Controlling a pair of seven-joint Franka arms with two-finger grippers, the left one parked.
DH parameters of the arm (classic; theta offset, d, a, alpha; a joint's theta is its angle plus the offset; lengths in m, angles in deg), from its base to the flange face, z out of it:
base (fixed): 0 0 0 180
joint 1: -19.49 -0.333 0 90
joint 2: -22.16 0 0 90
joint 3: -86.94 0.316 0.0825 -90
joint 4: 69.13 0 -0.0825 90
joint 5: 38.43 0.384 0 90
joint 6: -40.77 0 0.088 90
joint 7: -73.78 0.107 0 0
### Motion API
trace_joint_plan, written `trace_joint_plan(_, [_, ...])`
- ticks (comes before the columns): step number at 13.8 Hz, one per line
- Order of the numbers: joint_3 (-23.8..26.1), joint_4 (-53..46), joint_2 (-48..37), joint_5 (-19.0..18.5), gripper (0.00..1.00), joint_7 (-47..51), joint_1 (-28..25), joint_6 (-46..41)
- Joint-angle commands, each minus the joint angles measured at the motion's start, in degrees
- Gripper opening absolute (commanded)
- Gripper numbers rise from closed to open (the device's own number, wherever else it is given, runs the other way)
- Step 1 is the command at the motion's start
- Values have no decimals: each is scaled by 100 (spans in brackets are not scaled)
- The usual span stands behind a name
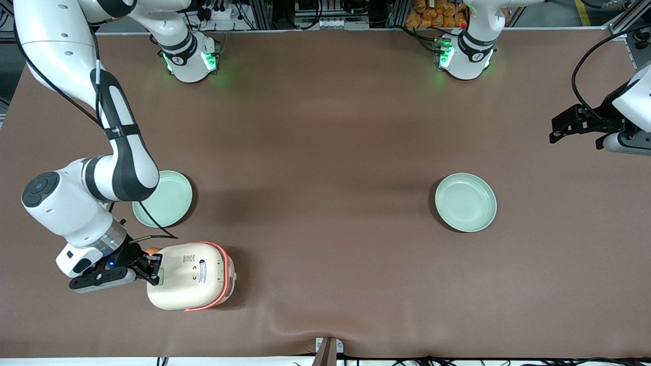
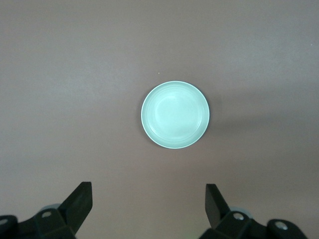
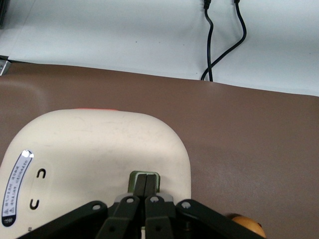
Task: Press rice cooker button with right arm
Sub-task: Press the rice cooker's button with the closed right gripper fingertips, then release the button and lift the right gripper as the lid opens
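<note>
Two fingers of my gripper (image 3: 145, 185) are pressed together, no gap showing between them, holding nothing; their tips sit on the button (image 3: 144, 179), a small pale greenish rectangle flush with the lid at the edge of the rice cooker (image 1: 189, 275). Rice cooker stands on the brown table (image 1: 325, 152) near the front camera, toward the working arm's end; cream lid, orange-red band (image 1: 222, 277) curving round the side that faces the parked arm's end. Gripper (image 1: 154, 268) meets the cooker at roughly its 9 o'clock edge as the front camera sees it, with my right arm (image 1: 109, 157) arching down from the base to that spot. Printed label (image 1: 202, 271) lies on the lid between the button edge and the band; in the wrist view the same label (image 3: 15, 188) shows with two small dark marks beside it. Whether the button is actually depressed I cannot tell; fingertips appear to touch it. Small orange object (image 3: 246, 225) sits just beside the gripper, partly hidden, kind unclear. One pale green plate (image 1: 168, 201) lies at about 12 o'clock from the cooker, farther from the front camera, partly under my forearm. Second green plate (image 1: 465, 202) lies well apart, toward the parked arm's end.
</note>
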Motion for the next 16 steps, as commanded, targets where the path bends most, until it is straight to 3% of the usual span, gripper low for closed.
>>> trace_joint_plan(1, [-17, -85, 143, -27, 3, -163, -77, 154])
trace_joint_plan(5, [-8, -112, -93, -19, 26, -84, -86, 75])
trace_joint_plan(8, [-8, -112, -322, 8, 81, -75, -139, -161])
trace_joint_plan(9, [-8, -112, -436, 16, 94, -66, -139, -319])
trace_joint_plan(10, [-8, -112, -568, 25, 100, -66, -139, -434])
trace_joint_plan(16, [27, -261, -1201, 8, 100, 496, -156, -1742])
